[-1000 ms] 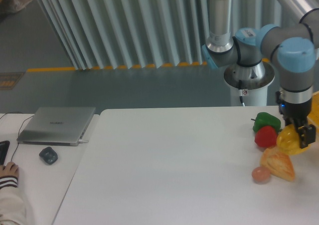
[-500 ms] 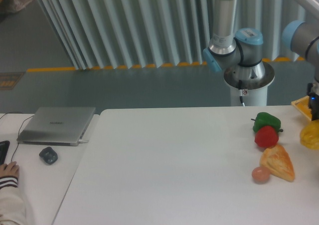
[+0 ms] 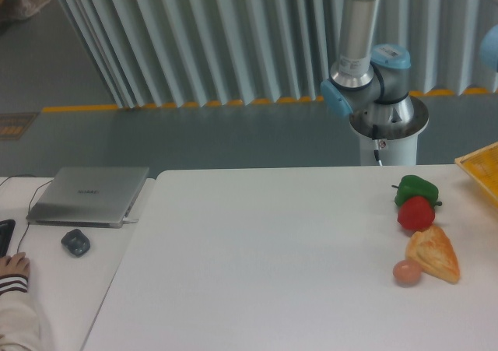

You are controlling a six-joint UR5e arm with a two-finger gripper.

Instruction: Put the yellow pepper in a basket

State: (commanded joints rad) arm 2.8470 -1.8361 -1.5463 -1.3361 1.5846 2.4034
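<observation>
Four foods [image 3: 420, 234] clustered near basket [image 3: 481, 169] corner; hand out of frame, state untellable.

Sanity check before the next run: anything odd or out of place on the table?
Nothing stands out. The green pepper, red pepper, orange wedge and small round piece sit undisturbed; the basket corner shows at the right edge.

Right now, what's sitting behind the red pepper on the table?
A green pepper sits right behind the red pepper, touching it. The red one covers its lower front, so what lies there cannot be seen.
</observation>
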